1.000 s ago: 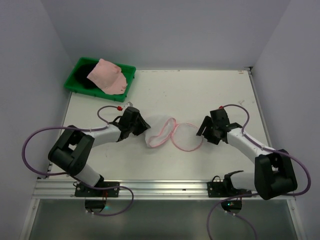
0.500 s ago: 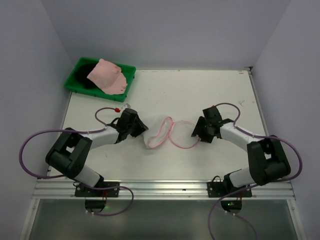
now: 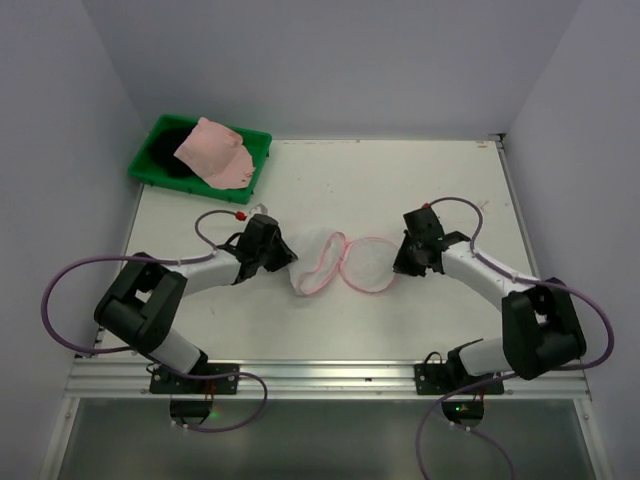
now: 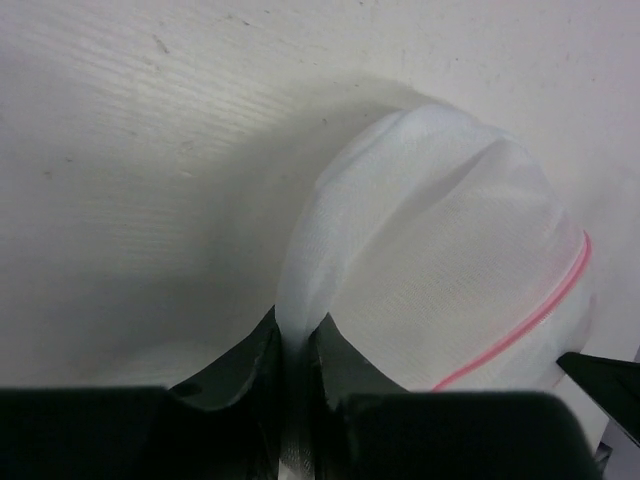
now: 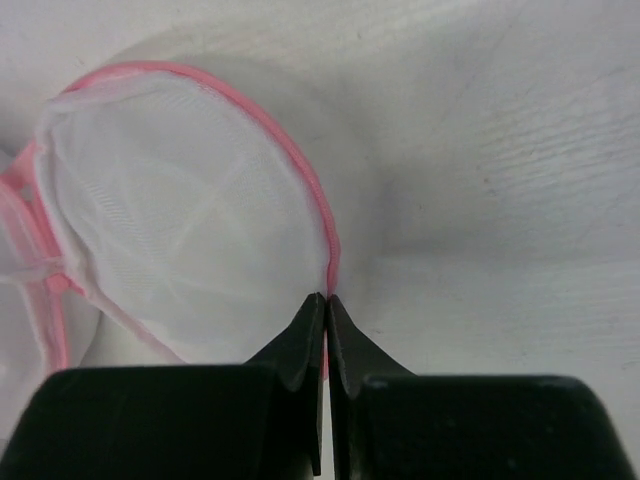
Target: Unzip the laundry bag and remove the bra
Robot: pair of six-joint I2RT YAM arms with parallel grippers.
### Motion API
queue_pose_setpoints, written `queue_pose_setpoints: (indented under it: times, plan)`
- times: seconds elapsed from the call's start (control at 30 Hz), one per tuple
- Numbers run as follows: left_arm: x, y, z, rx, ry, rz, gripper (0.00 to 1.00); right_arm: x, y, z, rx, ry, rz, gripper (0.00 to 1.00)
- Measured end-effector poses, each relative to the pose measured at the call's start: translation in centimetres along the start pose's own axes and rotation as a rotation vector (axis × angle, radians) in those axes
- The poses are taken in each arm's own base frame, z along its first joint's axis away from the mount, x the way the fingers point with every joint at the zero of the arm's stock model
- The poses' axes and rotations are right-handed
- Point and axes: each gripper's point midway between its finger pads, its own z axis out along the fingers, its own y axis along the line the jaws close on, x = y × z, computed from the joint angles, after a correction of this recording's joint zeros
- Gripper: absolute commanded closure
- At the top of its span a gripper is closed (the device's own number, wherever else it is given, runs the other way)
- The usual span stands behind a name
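The laundry bag (image 3: 330,262) lies unzipped in the middle of the table, its two white mesh halves spread side by side with pink zipper rims. My left gripper (image 3: 287,256) is shut on a fold of white mesh (image 4: 450,260) at the bag's left edge, the cloth pinched between the jaws (image 4: 293,335). At the right half's outer edge, my right gripper (image 3: 400,262) is shut on the pink rim (image 5: 315,200), which runs straight into the jaws (image 5: 326,300). Both halves look empty. A pink garment (image 3: 215,152), seemingly the bra, lies in the green tray.
The green tray (image 3: 258,160) stands at the back left corner and also holds something dark (image 3: 163,155) under the pink garment. Purple cables loop from both arms. Grey walls close in the table on three sides.
My right gripper has slid left onto the bag's right rim and shut on it. My left gripper has closed tighter on the mesh. The right half now lies rounder.
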Motion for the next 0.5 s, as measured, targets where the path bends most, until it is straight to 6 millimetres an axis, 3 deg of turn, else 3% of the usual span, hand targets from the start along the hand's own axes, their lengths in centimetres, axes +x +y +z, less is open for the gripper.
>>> queue_pose_setpoints:
  times: [0.27, 0.37, 0.5]
  plan:
    - [0.4, -5.5, 1.8, 0.082, 0.030, 0.063, 0.96, -6.3, 2.8, -6.9, -0.017, -0.215, -0.156, 1.00]
    - [0.9, -7.2, 2.4, 0.104, 0.042, 0.083, 0.96, -6.8, 4.1, -8.6, -0.030, -0.244, -0.223, 1.00]
    - [2.3, -9.6, 3.4, 0.136, 0.065, 0.118, 0.97, -6.1, 6.3, -9.9, -0.075, -0.239, -0.314, 1.00]
